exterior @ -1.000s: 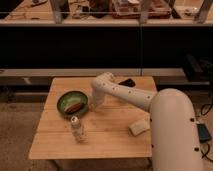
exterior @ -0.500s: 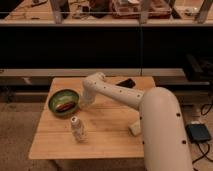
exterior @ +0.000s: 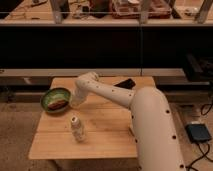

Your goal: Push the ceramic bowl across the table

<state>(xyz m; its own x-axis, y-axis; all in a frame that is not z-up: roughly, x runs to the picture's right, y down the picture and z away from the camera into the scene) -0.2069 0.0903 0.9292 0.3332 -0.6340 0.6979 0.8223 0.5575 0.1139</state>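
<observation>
The green ceramic bowl (exterior: 56,99) with a darker rim and a reddish-brown item inside sits at the left edge of the light-wood table (exterior: 105,135), partly over the edge. My white arm reaches across the table from the right. The gripper (exterior: 75,101) is at the bowl's right rim, hidden behind the arm's wrist.
A small bottle (exterior: 76,128) with a light cap stands on the table in front of the bowl. A dark flat object (exterior: 125,83) lies at the table's far right. A dark shelf unit (exterior: 100,45) stands behind the table. A dark box (exterior: 199,133) lies on the floor at right.
The arm has swung left and the bowl has slid left across the table, from left of centre to the left edge.
</observation>
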